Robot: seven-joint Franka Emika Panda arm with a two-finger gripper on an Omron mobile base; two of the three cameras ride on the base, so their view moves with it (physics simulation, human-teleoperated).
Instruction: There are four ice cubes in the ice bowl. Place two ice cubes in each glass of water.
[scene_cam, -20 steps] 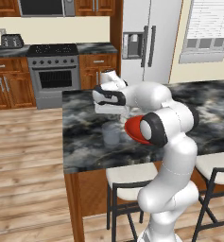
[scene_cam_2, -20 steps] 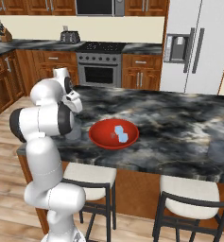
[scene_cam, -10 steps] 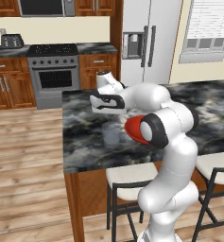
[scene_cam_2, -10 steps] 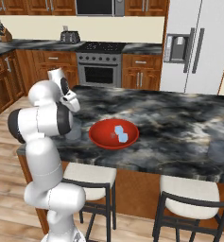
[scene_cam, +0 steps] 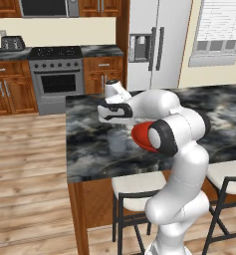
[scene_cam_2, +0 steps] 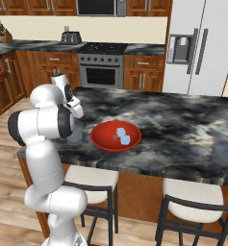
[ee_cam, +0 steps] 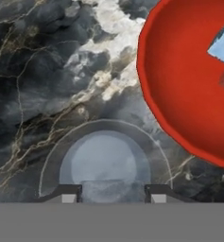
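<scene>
The hand view looks straight down into a clear glass of water (ee_cam: 104, 158) on the dark marble counter. My gripper (ee_cam: 112, 194) hangs just above it, shut on a pale ice cube (ee_cam: 112, 188) that fills the gap between the fingertips. The red ice bowl (ee_cam: 189, 90) lies close beside the glass, with a pale blue cube (ee_cam: 221, 47) inside it. From the left base, the gripper (scene_cam: 115, 119) points down over the glass (scene_cam: 117, 141). From the right base, three ice cubes (scene_cam_2: 123, 136) lie in the bowl (scene_cam_2: 102, 139), and a second glass (scene_cam_2: 224, 153) stands far right.
The marble island (scene_cam: 89, 149) ends just left of the glass and drops to a wood floor. Two stools (scene_cam_2: 192, 197) stand along its near side. My own elbow hides part of the bowl (scene_cam: 138, 135) from the left. A stove and fridge line the far wall.
The hand has turned and shifted slightly above the near glass. Bowl and glasses have not moved.
</scene>
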